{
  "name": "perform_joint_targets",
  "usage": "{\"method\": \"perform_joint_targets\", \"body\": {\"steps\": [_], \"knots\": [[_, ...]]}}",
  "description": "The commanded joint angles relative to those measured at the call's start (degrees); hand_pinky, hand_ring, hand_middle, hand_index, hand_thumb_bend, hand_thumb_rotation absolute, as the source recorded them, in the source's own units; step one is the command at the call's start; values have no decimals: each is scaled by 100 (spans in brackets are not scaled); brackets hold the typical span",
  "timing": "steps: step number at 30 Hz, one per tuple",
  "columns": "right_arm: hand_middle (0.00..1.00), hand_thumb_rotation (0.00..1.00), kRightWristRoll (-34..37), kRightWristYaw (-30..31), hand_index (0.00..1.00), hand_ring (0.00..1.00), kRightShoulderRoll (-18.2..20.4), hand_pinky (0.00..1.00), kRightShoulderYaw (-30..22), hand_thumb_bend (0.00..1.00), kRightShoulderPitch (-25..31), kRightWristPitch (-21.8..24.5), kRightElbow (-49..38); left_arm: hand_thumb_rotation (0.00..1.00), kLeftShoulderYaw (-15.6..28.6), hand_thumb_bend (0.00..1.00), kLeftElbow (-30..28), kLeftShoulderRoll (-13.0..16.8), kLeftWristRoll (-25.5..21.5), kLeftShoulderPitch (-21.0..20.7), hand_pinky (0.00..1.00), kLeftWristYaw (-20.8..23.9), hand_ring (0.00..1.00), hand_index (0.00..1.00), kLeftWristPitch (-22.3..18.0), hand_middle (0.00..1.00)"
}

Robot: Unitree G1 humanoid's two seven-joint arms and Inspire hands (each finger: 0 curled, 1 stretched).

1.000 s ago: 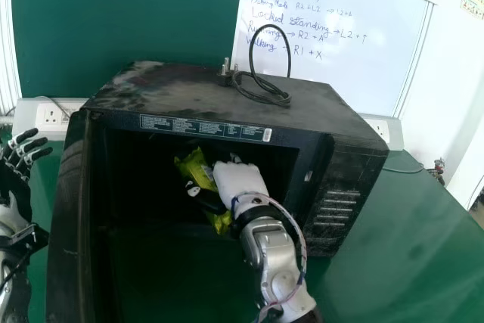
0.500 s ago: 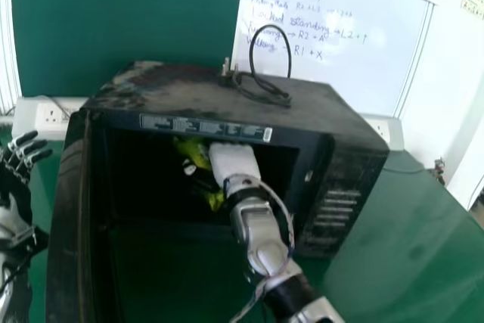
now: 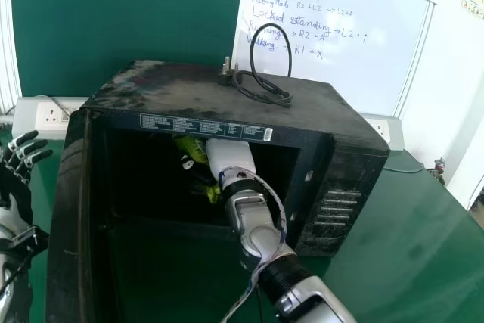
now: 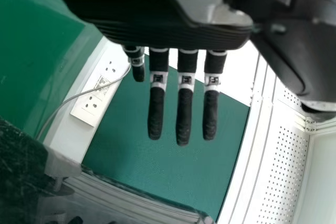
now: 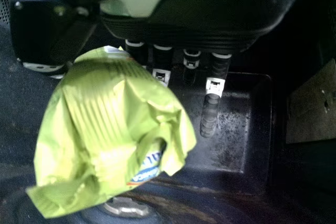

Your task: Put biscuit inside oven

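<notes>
The black oven [image 3: 151, 88] stands on the green tabletop [image 3: 408, 262], near the back edge, its door [image 3: 64, 232] swung wide at the opening's left edge; the right hand [image 3: 231, 158] reaches through the opening, and it has the yellow-green biscuit packet [image 3: 196, 149] held between thumb and fingers, inside the oven; from here the packet shows beside the hand, toward the opening's top edge; in the right wrist view the crumpled wrapper covers part of the fingers, above the dark oven floor [image 5: 231, 145]; the left hand [image 3: 11, 187] is over by the tabletop's left edge, outside the door, half open with slightly bent fingers; a black power cable [image 3: 290, 62] loops on the oven's top, near its back edge.
</notes>
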Motion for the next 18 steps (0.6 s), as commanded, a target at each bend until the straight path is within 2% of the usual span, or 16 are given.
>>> {"method": "perform_joint_targets", "body": {"steps": [1, 5, 7, 9, 12, 14, 18], "knots": [[47, 0, 61, -140, 53, 42, -53, 44, 44, 52, -92, 13, -119, 94, -52, 87, -28, -7, 55, 41, 48, -26, 50, 54, -3, 52], [48, 0, 186, -36, 56, 42, -92, 44, -8, 51, 45, 158, -425, 94, -51, 87, -12, 7, 59, 38, 47, -39, 50, 54, -5, 52], [71, 22, 269, 116, 71, 67, -94, 61, -56, 68, 145, 348, -699, 94, -48, 87, -7, 6, 51, 31, 47, -39, 50, 54, -5, 52], [85, 39, 305, 299, 81, 82, -110, 71, -55, 73, 231, 554, -969, 94, -43, 86, -3, 4, 42, 23, 47, -37, 50, 54, -1, 51], [89, 50, 329, 554, 86, 86, -164, 74, -61, 76, 379, 787, -1366, 94, -46, 86, -34, -4, 41, 16, 47, -3, 50, 54, 38, 51], [91, 62, 357, 787, 88, 87, -219, 76, -89, 80, 508, 924, -1711, 93, -41, 87, -37, -6, 35, 10, 47, 7, 50, 54, 48, 52], [92, 73, 318, 1261, 91, 88, -318, 77, -78, 87, 717, 1246, -2375, 93, -38, 87, -18, 7, 44, -3, 47, 3, 50, 54, 48, 52]]}}
